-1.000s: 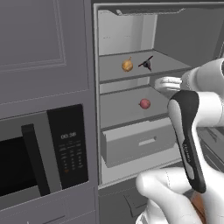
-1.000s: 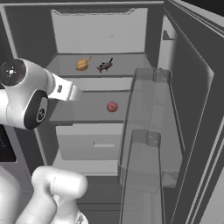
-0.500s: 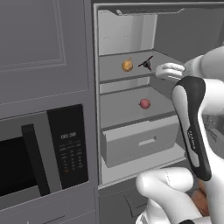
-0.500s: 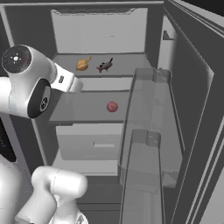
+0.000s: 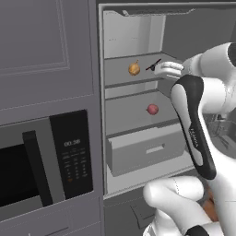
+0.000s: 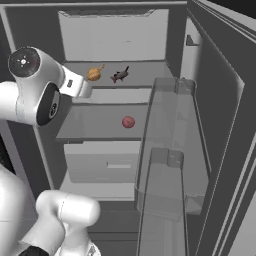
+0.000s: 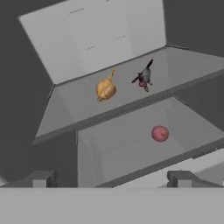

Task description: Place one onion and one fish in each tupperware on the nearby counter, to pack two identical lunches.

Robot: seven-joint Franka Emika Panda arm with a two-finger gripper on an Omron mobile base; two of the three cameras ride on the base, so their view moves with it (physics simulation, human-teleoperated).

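Fridge (image 6: pixel 165 45) interior ahead, door open. Upper shelf (image 7: pixel 78 111) carries the onion (image 7: pixel 105 89) with the fish (image 7: pixel 143 77) just right of it, apart. Red ball (image 7: pixel 160 133) sits on the shelf below. My pincer (image 7: pixel 111 178) stands fully open, empty, near the shelves' front edge.

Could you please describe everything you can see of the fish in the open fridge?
The fish is small, dark grey to black, with a reddish patch near its underside and a thin tail pointing up and away from the hand camera. It lies on the upper fridge shelf, towards the right, resting on the shelf surface. A golden onion sits to its left, apart from it. Nothing grips or touches the fish.
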